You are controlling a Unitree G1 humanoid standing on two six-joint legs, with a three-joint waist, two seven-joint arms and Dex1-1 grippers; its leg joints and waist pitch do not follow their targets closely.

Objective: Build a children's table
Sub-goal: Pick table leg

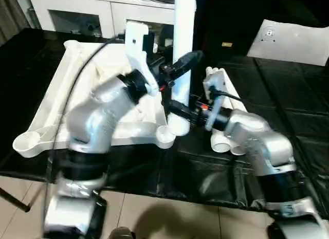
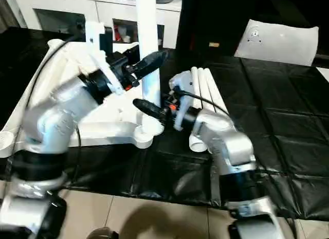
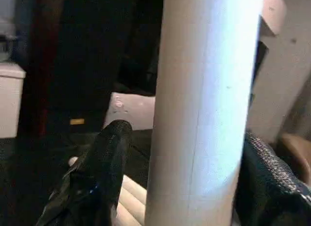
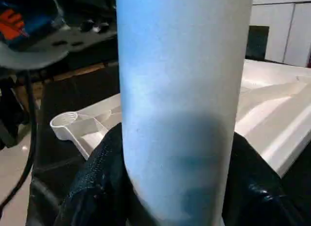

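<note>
The white tabletop lies underside up on the black-covered table. One white leg is held upright in the air beside its near right corner socket. My left gripper straddles the leg about halfway up. It is open, and the left wrist view shows a gap between one finger and the leg. Lower down, near the bottom end, my right gripper is shut on the leg, with a finger pressed against each side. Three loose legs lie side by side right of the tabletop.
A white cabinet with glass doors stands behind the table. A flat white sheet with a small hole leans at the back right. The tabletop's near left socket sits close to the table's front edge, with tiled floor below.
</note>
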